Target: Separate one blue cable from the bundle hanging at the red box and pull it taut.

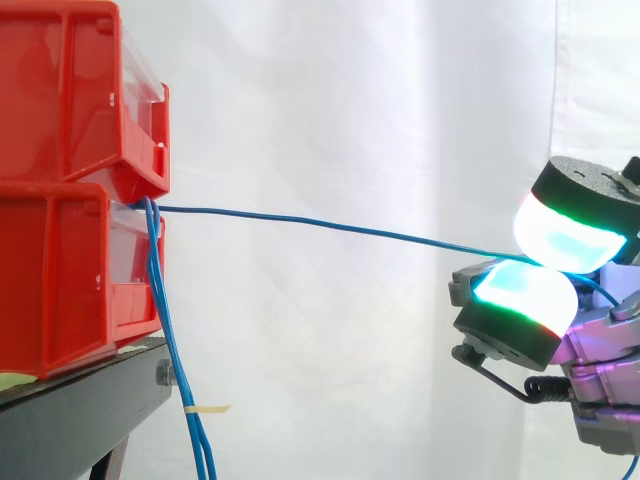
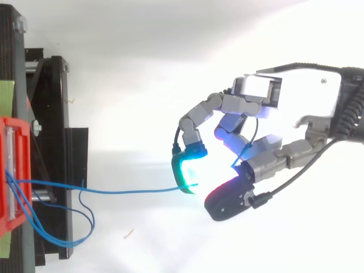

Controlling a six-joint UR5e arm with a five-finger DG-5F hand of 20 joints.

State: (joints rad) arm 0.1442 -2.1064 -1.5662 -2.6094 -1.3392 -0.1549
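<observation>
One blue cable (image 1: 330, 223) is already standing apart from the bundle (image 1: 172, 330), which is hanging limp toward 6 o'clock from the gap between the two stacked red boxes (image 1: 60, 110). The robot hand (image 2: 307, 96), at 3 o'clock from the boxes, is pinching this cable between two thick glowing pads (image 1: 525, 292). The cable is running almost straight and sagging only slightly, so I judge the separating done and a little pulling left. The cable is thin, smooth and flexible. The boxes are hard glossy plastic with clear fronts, sitting on a dark metal surface (image 1: 80, 395).
</observation>
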